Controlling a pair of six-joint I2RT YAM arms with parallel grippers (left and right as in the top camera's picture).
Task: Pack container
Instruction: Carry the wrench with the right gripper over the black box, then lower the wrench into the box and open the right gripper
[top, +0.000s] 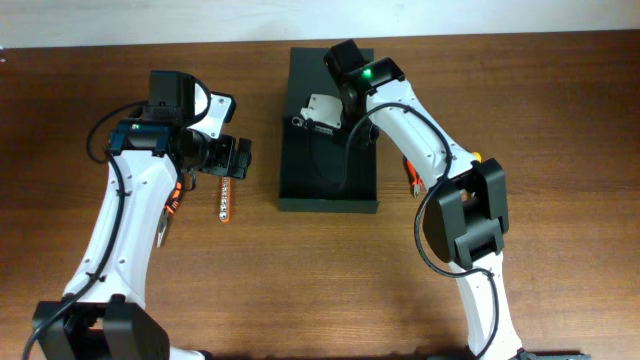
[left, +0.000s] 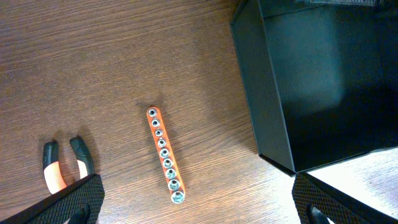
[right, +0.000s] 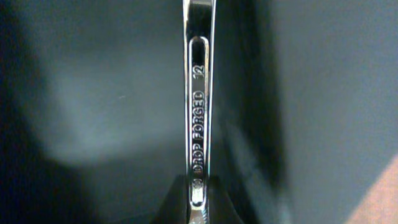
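The container (top: 300, 170) lies open in the middle of the table (top: 560, 100), between the two arms. The right gripper (top: 318, 112) is down inside it. In the right wrist view its fingers are closed narrow on the shank of a chrome wrench (right: 199, 93) marked 12, which points away from the camera along the dark inside of the box. I cannot tell if the wrench tip touches the bottom.

The main risk, I think, is here. If the jaws open while the wrench is high or tilted, it may drop hard, bounce, or lean on a wall instead of lying flat — and then it takes the place of the other tools. If the arm presses lower, the light box may slide or its wall may bend.

The left gripper (left: 198, 202) hovers with its fingers wide apart and holds nothing. It is roughly above the orange bit rail (left: 165, 155); the pliers (left: 62, 167) lie further out. A straight descent from here, I judge, would miss the rail — or a finger could catch the container's near corner.
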